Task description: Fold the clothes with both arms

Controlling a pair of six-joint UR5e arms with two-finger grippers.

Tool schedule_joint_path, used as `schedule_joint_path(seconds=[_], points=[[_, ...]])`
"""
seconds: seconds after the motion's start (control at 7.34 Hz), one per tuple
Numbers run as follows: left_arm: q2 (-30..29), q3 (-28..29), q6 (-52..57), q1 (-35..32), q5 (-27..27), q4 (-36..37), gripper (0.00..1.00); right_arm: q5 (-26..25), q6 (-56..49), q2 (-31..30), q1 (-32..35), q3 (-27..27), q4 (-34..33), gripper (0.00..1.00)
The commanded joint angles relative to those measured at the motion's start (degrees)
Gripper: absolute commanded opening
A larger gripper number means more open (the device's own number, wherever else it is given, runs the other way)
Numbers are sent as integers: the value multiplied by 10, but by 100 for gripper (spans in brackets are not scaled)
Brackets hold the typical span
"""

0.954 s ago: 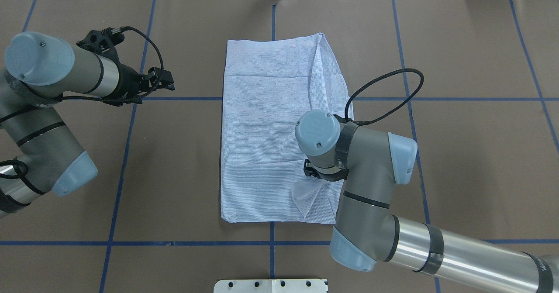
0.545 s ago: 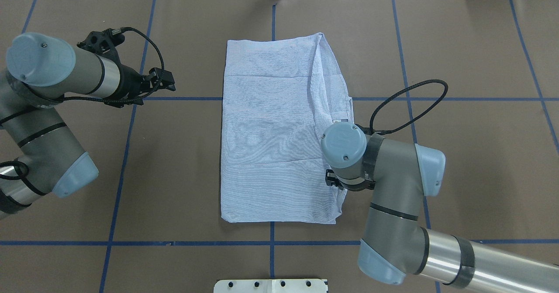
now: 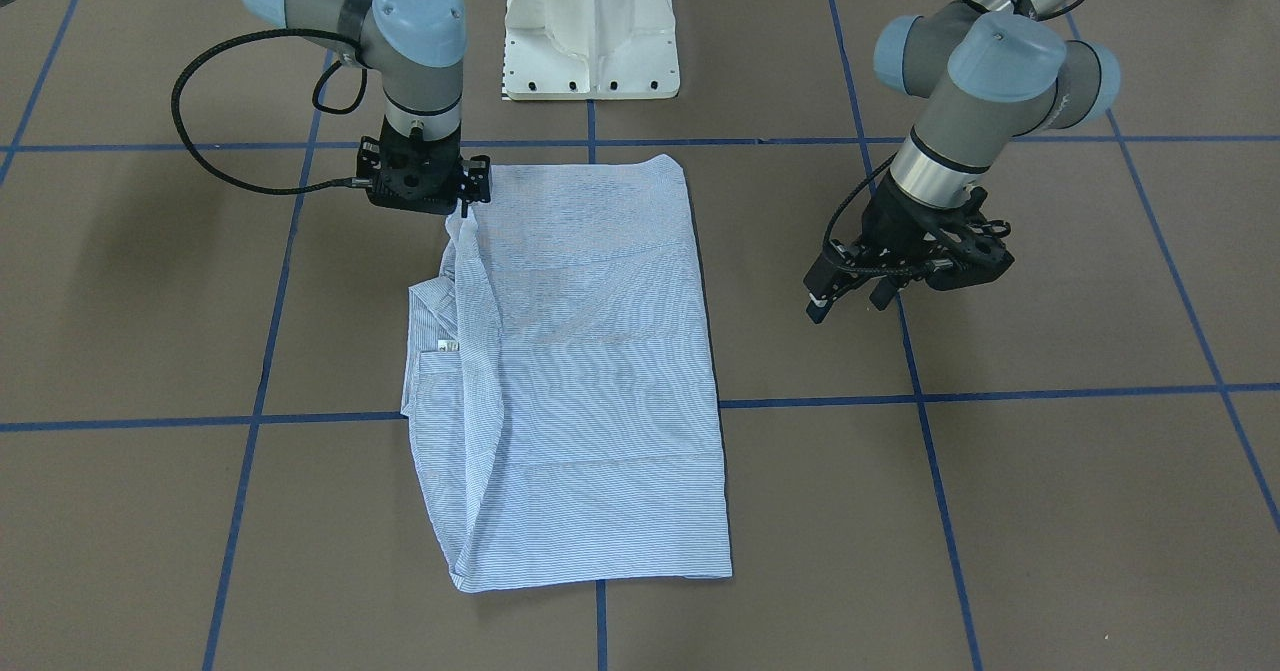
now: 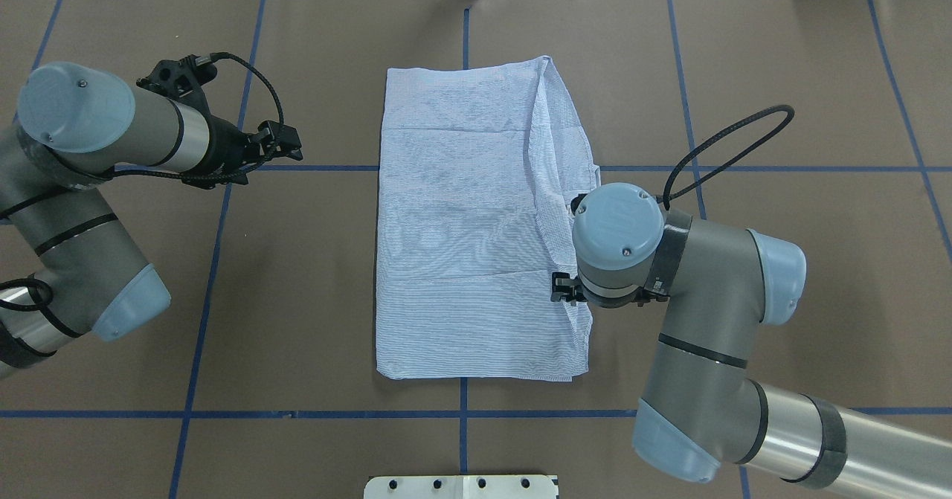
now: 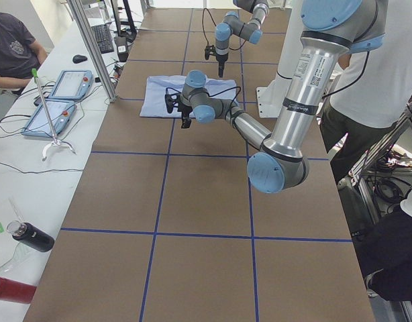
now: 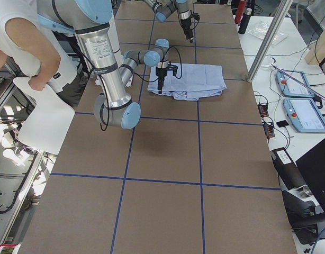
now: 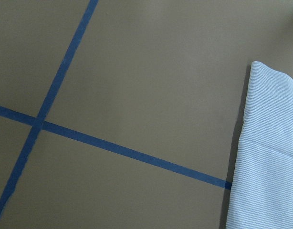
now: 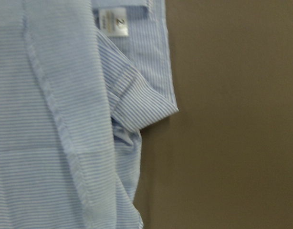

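Right gripper (image 3: 465, 207): upper left of front view, pointing down, tips at top left corner of shirt (image 3: 600, 391). Pinching it or not, cannot tell. Left gripper (image 3: 848, 301): right of middle, fingers spread, holding nothing, well apart from shirt's right edge. Shirt: folded long shape, flat on brown table (image 3: 1000, 511), middle of frame. White label (image 3: 449, 346) near its left edge.

Overhead, front, sides, wrists; common shirt (image 4: 461, 216)
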Motion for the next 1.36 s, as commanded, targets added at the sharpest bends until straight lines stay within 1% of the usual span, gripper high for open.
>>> schedule_joint_path(seconds=[0.0,0.14,0.41,0.68,0.95,1.23], points=[[0,2,1,0,0,-1,100,-3,-52,15,15,-55,95,100],[0,4,1,0,0,-2,100,-4,-64,17,14,-72,125,100],[0,4,-1,0,-1,-2,100,-7,-69,17,11,-108,126,100],[-1,4,-1,0,-1,-2,100,-7,-71,16,14,-118,123,100],[-1,4,-1,0,-1,-2,100,-3,-79,14,41,-137,122,100],[-2,4,-2,4,-1,-2,100,7,-91,8,68,-138,120,100]])
